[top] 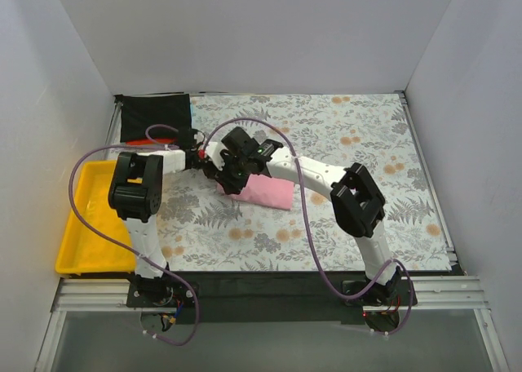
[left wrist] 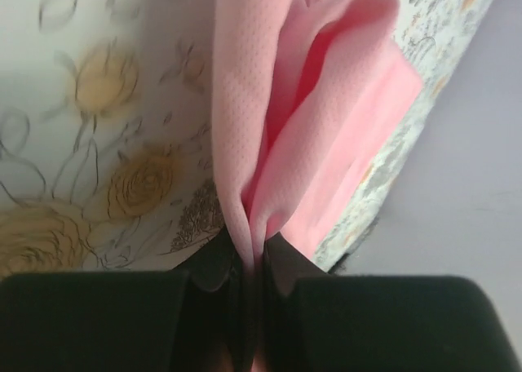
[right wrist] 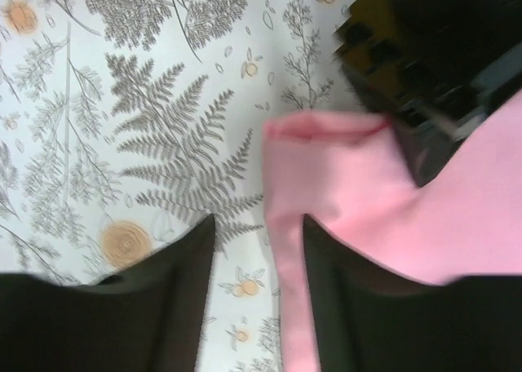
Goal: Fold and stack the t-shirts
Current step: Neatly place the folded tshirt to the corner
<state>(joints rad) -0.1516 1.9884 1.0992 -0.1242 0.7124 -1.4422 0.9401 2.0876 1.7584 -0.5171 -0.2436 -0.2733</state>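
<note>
- Plain white walls [top: 245, 29] stand on three sides of the tabletop [top: 269, 281].
- A floral cloth [top: 367, 143] with grey ferns and orange flowers covers the tabletop.
- The left arm [top: 134, 188] rises from its base, bends at the elbow and reaches to the right. The right arm [top: 359, 201] rises in the same way and reaches to the left, so both wrists meet near the middle of the tabletop.
- A yellow tray [top: 81, 225] lies at the left edge, beside the left arm.
- The black t-shirt [top: 155, 112] lies flat in the far left corner.
- The pink t-shirt [top: 269, 191] lies folded in the middle, under the two wrists.
- The left claw [left wrist: 249, 254] is pressed together on a fold of the pink t-shirt.
- The right claw [right wrist: 257, 225] has its fingers apart, and one edge of the pink t-shirt passes between them.
- A small orange-red strip [top: 151, 143] shows just in front of the black t-shirt.
</note>
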